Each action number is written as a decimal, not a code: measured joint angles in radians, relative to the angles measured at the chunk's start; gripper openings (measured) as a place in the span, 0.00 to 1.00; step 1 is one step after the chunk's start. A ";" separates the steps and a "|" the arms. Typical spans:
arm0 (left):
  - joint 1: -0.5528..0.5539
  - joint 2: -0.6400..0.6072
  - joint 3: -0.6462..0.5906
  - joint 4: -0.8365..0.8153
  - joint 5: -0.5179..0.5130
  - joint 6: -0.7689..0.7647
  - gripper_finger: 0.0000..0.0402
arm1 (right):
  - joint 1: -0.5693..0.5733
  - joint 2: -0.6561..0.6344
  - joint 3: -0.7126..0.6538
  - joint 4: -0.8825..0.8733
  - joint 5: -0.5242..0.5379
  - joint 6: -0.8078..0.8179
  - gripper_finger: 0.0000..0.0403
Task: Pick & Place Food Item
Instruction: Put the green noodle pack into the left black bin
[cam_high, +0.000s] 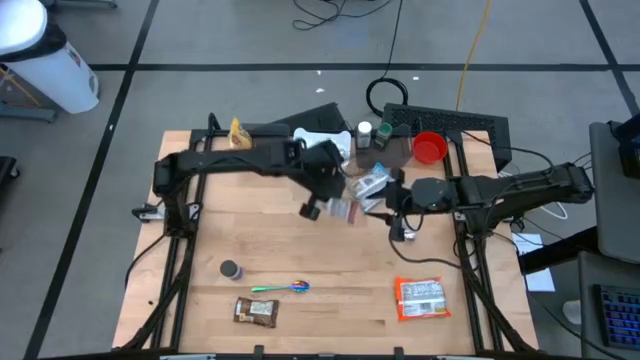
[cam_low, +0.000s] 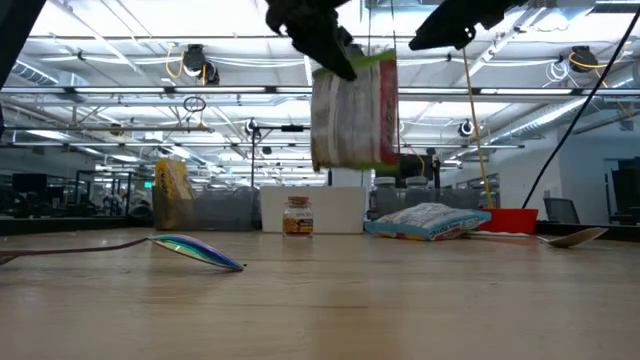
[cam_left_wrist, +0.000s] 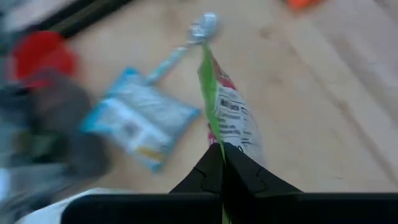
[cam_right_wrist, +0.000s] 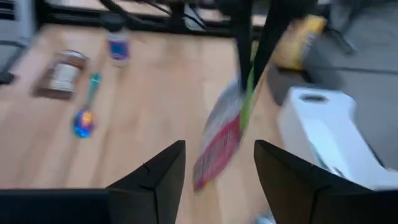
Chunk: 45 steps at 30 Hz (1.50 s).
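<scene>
Near the frame's centre, the left tool (cam_left_wrist: 222, 163) pinches a snack packet (cam_low: 354, 110) by its top edge, hanging above the worktop (cam_high: 330, 260). The right tool (cam_right_wrist: 217, 165), just beside, is partly open and holds nothing.

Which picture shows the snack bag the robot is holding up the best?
The low view: the snack bag hangs whole in the air, pinched at its top by the left claw. From above it is half hidden under the arms. Both wrist views show it nearly edge-on, the right one blurred.
</scene>
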 joint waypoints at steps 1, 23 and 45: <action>0.016 -0.012 0.019 -0.015 -0.007 -0.006 0.01 | 0.000 -0.002 0.000 -0.017 0.025 0.010 0.45; 0.620 -0.247 0.125 -0.185 -0.162 -0.617 0.00 | -0.085 -0.009 -0.434 0.675 0.124 0.082 0.44; 0.729 -0.425 -0.464 0.152 -0.241 -0.862 0.00 | -0.092 -0.009 -0.675 1.175 0.128 0.175 0.42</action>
